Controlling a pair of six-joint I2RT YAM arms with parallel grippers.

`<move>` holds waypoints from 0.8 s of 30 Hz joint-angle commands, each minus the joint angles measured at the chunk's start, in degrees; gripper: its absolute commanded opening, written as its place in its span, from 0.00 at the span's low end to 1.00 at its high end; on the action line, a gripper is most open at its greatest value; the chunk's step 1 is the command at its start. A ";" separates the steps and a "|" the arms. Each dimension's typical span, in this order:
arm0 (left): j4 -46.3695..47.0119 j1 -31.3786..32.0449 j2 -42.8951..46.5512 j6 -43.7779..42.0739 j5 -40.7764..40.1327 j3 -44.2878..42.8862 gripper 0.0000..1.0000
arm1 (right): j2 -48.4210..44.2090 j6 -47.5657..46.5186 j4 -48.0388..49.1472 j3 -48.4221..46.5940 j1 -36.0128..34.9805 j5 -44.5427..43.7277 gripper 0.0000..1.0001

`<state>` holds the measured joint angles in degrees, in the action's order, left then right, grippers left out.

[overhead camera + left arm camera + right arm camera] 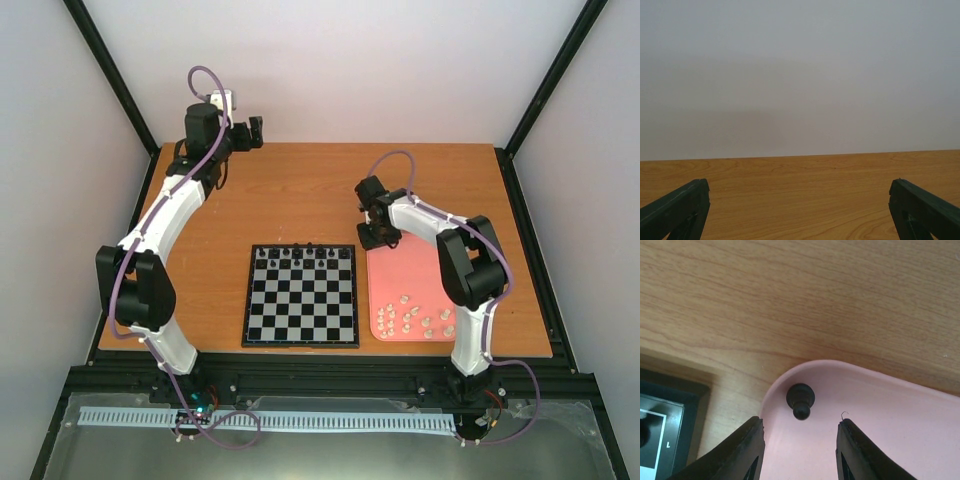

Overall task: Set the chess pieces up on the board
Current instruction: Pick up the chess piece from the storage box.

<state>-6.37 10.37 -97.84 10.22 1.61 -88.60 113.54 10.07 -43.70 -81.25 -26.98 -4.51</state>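
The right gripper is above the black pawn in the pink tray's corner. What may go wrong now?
1. The black pawn sits close to the rim of the pink tray; one finger of the right gripper hangs over that rim and may strike it, shifting the tray.
2. The pawn is small between the open jaws and may slip or roll.
3. The far rows of the board are crowded with black pieces; setting it there may topple neighbours.
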 commanded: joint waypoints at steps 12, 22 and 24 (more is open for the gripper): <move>-0.04 0.26 -0.98 -0.68 -0.28 -2.84 1.00 | 3.34 -0.64 1.15 -3.66 1.57 0.50 0.38; -0.13 0.27 -1.04 -0.64 -0.36 -2.90 1.00 | 4.33 -0.98 0.99 -4.08 1.85 2.03 0.13; -0.14 0.29 -1.06 -0.64 -0.37 -2.90 1.00 | 4.34 -1.11 0.92 -4.22 1.85 2.19 0.09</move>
<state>-6.50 10.35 -98.43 10.22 1.56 -88.68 116.71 9.13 -42.98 -84.12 -25.56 -3.05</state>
